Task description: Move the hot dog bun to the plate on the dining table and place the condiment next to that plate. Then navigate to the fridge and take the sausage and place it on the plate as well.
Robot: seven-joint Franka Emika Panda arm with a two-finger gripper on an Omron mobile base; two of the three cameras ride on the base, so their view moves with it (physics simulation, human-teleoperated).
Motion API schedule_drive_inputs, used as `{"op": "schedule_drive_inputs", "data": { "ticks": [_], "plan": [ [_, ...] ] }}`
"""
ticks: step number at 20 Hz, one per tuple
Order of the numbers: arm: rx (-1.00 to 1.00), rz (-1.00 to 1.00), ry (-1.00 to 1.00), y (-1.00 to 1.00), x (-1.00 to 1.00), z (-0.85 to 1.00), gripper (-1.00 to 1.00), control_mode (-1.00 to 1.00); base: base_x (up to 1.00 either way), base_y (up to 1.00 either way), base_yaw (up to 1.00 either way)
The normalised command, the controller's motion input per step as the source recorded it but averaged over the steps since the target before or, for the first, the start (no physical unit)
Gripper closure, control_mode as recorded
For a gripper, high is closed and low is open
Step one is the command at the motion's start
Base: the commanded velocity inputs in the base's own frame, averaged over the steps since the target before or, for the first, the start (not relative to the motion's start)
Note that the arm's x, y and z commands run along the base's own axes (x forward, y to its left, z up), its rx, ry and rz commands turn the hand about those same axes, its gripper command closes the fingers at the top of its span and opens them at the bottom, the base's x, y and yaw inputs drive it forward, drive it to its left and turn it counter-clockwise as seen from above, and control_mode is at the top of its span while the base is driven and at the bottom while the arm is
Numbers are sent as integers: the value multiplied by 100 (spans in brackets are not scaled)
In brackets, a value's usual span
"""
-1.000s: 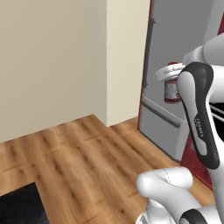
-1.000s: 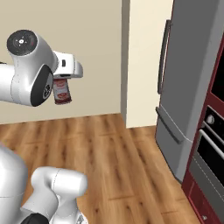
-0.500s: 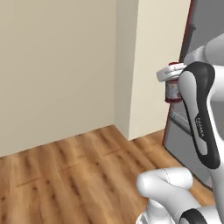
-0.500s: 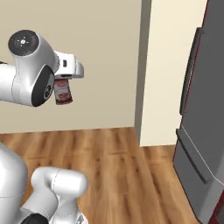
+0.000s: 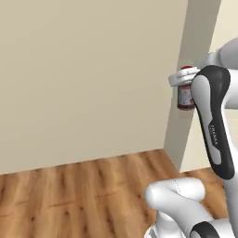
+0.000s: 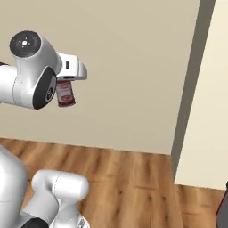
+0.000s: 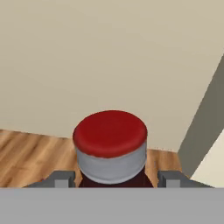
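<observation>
The condiment (image 5: 185,98), a small red cylinder with a whitish label, hangs in the air well above the floor, with my gripper (image 5: 184,83) shut on it. From the right base it is the red can (image 6: 65,94) under the white hand (image 6: 67,71). In the hand view its red cap and grey collar (image 7: 110,144) sit between the two dark fingertips (image 7: 62,178). The hot dog bun, plate, dining table and sausage are out of view; only a sliver of the fridge shows at the lower right edge of the right base view.
A plain beige wall (image 5: 83,79) stands ahead, with a protruding wall corner (image 6: 191,89) to the right. Wooden floor (image 5: 79,190) runs along the base of the wall in front of my base.
The whole picture has slid as the base turns: the red cabinets and all but a sliver of the grey fridge have passed out on the right and bare wall has come in. The condiment stays in the gripper.
</observation>
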Motion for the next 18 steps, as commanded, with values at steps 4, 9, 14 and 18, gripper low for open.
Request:
{"op": "schedule_drive_inputs", "data": {
  "ticks": [4, 9, 14, 18],
  "plan": [
    [0, 0, 0, 0, 0, 0, 100, 100, 100, 0, 63],
    [0, 0, 0, 0, 0, 0, 100, 100, 100, -3, 64],
    [0, 0, 0, 0, 0, 0, 100, 100, 100, -6, 64],
    [0, 0, 0, 0, 0, 0, 100, 100, 100, -5, 64]
  ]
}}
